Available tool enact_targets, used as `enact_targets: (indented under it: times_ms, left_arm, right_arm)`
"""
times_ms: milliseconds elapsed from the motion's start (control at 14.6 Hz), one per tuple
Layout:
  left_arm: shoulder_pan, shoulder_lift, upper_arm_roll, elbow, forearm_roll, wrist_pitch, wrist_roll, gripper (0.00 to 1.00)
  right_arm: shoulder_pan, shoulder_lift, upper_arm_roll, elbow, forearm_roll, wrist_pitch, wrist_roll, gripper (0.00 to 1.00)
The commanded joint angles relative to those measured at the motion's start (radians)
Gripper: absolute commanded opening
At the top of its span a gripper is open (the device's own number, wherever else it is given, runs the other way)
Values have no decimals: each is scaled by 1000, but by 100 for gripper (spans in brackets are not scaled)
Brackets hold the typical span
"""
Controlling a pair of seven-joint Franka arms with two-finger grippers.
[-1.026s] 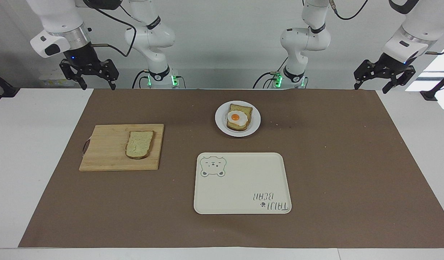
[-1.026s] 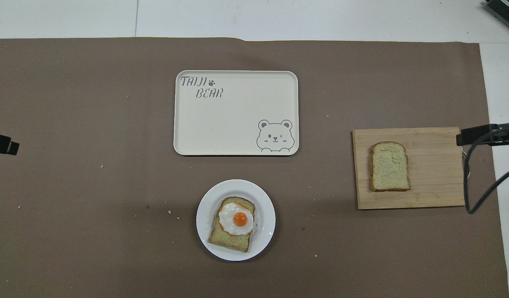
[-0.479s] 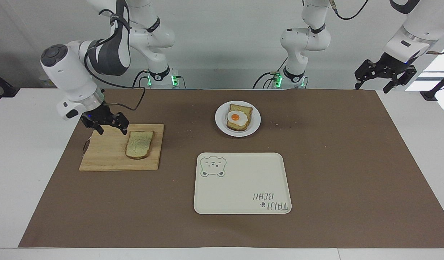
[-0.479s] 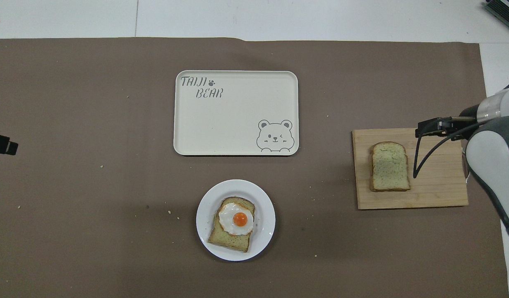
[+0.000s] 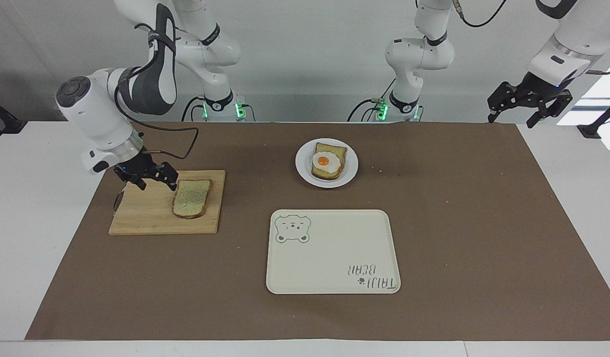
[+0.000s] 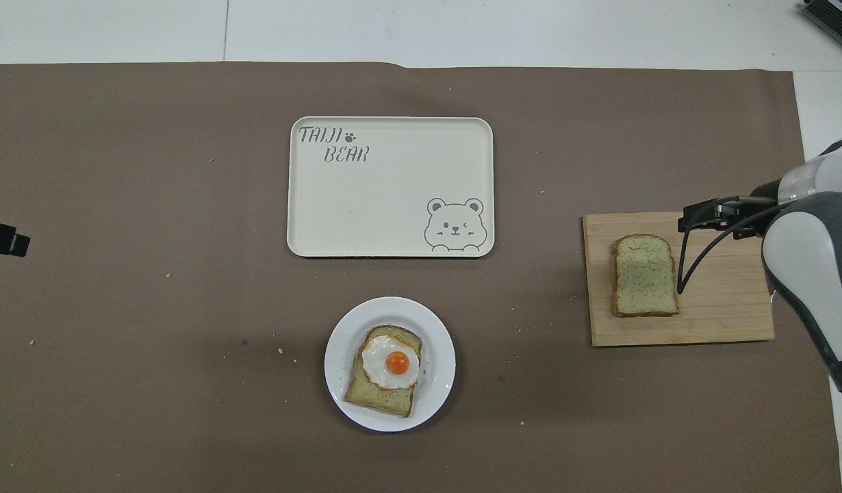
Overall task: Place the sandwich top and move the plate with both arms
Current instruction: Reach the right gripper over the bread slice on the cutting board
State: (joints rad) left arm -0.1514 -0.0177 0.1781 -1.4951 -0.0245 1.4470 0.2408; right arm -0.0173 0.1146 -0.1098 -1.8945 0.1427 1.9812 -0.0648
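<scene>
The sandwich top [image 5: 191, 198] is a plain speckled slice lying flat on a wooden cutting board [image 5: 146, 215]; it also shows in the overhead view [image 6: 643, 275]. My right gripper [image 5: 156, 184] is open and empty, well above the board, its fingertips still well above the slice. In the overhead view my right gripper [image 6: 691, 220] is by the slice's rounded end. The white plate [image 5: 351, 167] carries a toast slice with a fried egg [image 5: 327, 161] and shows in the overhead view [image 6: 440, 363]. My left gripper [image 5: 514, 120] is open and waits raised at its end of the table.
A cream rectangular tray with a bear drawing [image 5: 335, 253] lies farther from the robots than the plate, also in the overhead view [image 6: 387, 198]. Brown paper covers the table. The cutting board [image 6: 722, 308] lies toward the right arm's end.
My right arm has swung down from its raised rest toward the cutting board and edged closer to the slice. The left gripper has hardly moved. The slice and plate have not moved.
</scene>
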Motion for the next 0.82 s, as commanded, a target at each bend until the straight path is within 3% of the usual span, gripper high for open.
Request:
enact_targets:
  times_ms: [0, 205, 547, 753]
  left_arm:
    - [0, -24, 0, -22, 9, 0, -9, 100]
    - [-2, -24, 0, -22, 9, 0, -9, 100]
    - [0, -24, 0, -22, 9, 0, -12, 100]
    - [0, -24, 1, -22, 9, 0, -15, 100]
  right_arm:
    - [-24, -18, 7, -47, 37, 19, -70, 100]
    - [-49, -12, 7, -95, 104, 66, -132, 100]
    - [-49, 7, 7, -164, 106, 140, -197, 100]
    - [-37, 66, 7, -172, 106, 197, -216, 100]
